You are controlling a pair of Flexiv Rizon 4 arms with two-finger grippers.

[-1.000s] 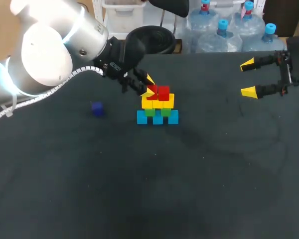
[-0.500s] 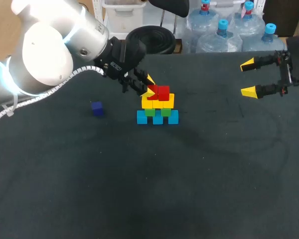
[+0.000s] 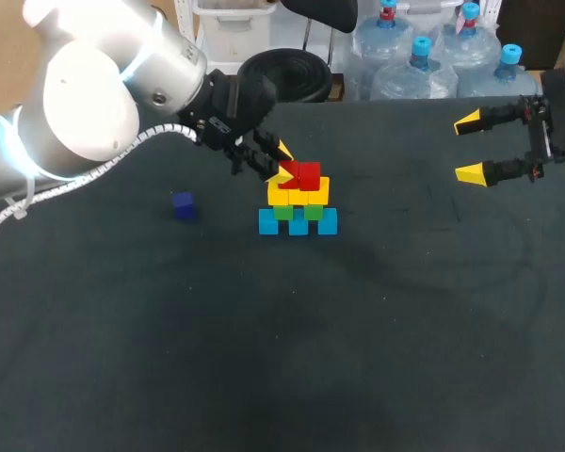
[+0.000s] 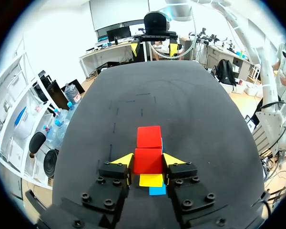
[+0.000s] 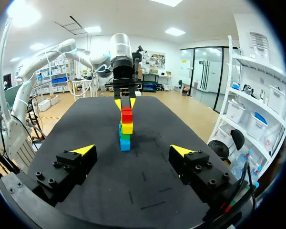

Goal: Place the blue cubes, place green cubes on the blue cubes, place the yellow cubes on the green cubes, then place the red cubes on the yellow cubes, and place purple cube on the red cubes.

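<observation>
dark matte table (image 3: 358, 358) fills the view. left arm (image 3: 94, 94) sweeps in from 10 o'clock, wrist angled down, left gripper (image 3: 282, 163) at the top of the stack just past 12 o'clock of table centre, yellow tips pinching a red cube (image 4: 148, 164) from both sides. second red cube (image 3: 309, 175) sits flush beside it, on the yellow cubes (image 3: 297, 195), green cubes (image 3: 298, 212) and blue cubes (image 3: 298, 222). right gripper (image 3: 471, 147) hangs at 2 o'clock, jaws spread wide, well apart. from the left wrist the green layer is hidden. small purple cube (image 3: 183, 204) lies alone at 9 o'clock of the stack; all blocks are smooth and sharp-edged.
</observation>
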